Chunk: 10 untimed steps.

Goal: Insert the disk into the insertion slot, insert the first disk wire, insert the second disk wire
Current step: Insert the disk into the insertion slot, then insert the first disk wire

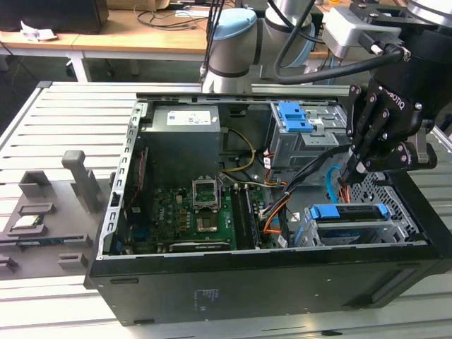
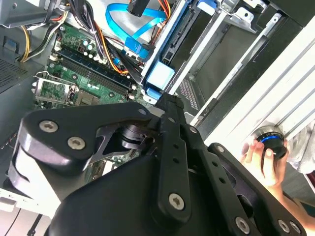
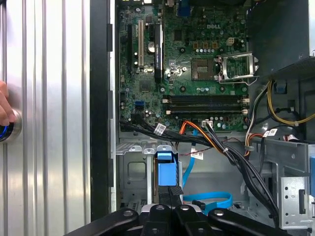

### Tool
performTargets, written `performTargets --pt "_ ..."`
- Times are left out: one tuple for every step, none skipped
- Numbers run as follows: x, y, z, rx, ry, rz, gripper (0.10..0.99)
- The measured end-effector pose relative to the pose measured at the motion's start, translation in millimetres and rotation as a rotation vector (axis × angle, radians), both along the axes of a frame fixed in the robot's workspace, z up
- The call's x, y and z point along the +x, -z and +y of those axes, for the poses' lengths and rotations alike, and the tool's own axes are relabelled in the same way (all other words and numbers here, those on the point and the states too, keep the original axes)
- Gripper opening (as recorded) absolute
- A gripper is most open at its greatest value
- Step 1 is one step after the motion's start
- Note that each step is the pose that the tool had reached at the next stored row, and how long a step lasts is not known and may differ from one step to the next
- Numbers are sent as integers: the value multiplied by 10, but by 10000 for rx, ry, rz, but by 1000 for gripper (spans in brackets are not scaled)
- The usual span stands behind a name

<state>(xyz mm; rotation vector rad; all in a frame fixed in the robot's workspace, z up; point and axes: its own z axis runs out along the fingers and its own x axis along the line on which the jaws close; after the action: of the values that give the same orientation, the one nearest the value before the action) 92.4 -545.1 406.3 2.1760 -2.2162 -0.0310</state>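
Disk sitting in insertion slot, at 4 o'clock of case in exterior view; first step judged done. Gripper hovering at disk's 12 o'clock. Fingers pinching together; held plug not discernible. First disk wire and second disk wire lying loose, both insertions judged outstanding.

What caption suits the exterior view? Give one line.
Gripper above the disk lying in the insertion slot, case open.

Slatted aluminium table under open computer case and grey fixtures.
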Motion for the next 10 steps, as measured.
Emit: performTargets --pt "0 0 0 0 0 0 106" --pt "0 0 0 -1 0 0 106" --pt "0 0 0 -1 0 0 106" --pt "0 0 0 -1 0 0 106" --pt "0 0 0 -2 0 0 106" --pt "0 1 0 -1 0 0 106" --pt "0 1 0 -2 0 0 106" --pt "0 1 0 -3 0 0 106" --pt "0 1 0 -3 0 0 106" --pt "0 1 0 -3 0 0 106"
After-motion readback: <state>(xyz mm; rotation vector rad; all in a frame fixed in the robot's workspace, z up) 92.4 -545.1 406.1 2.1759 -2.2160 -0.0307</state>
